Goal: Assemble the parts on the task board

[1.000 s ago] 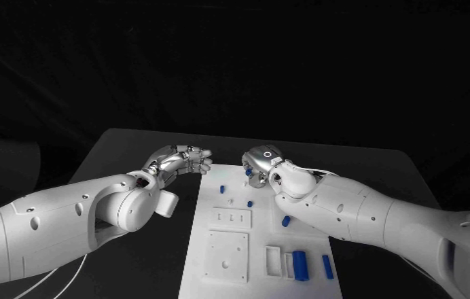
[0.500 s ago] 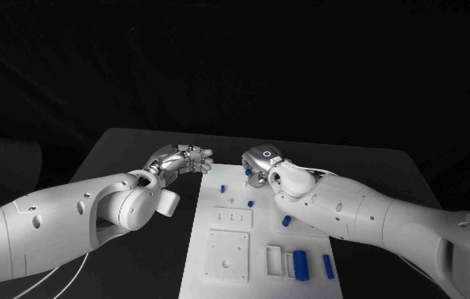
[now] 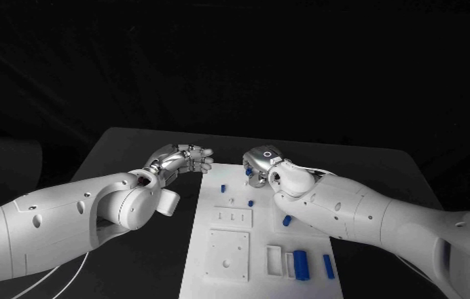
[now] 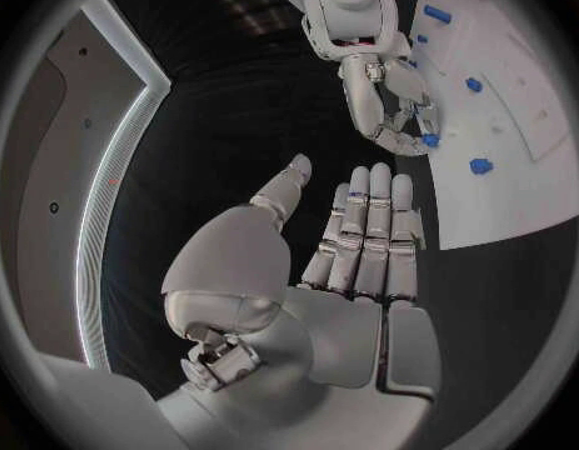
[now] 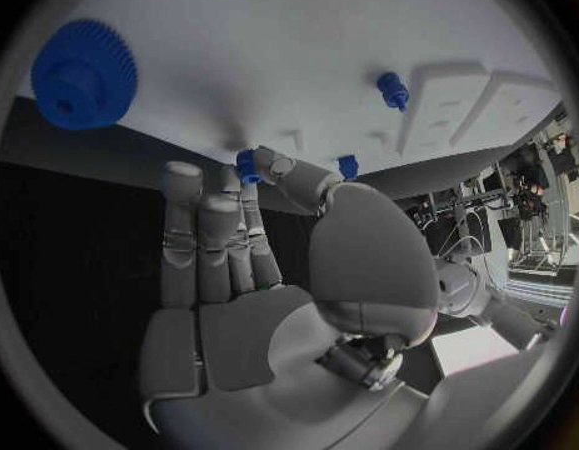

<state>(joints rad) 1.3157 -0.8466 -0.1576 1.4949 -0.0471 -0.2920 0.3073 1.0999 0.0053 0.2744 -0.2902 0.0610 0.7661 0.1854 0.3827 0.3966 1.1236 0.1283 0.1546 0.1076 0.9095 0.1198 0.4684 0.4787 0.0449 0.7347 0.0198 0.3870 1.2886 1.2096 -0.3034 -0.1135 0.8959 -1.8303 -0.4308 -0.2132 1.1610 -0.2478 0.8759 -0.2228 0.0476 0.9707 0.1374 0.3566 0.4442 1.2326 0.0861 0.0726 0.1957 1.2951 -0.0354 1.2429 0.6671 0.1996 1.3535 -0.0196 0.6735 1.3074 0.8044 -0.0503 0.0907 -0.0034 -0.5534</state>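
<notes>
The white task board lies in the middle of the black table. My right hand hovers over the board's far end and pinches a small blue part between thumb and a finger; the left wrist view shows the same hand and part. A blue gear and a blue peg sit on the board on the near side of that hand. My left hand is off the board's far left corner, its fingers straight with nothing in them.
More blue parts are on the board: a small peg, another, one by my right forearm, and two long pieces near the front edge. My right forearm crosses the board's right side.
</notes>
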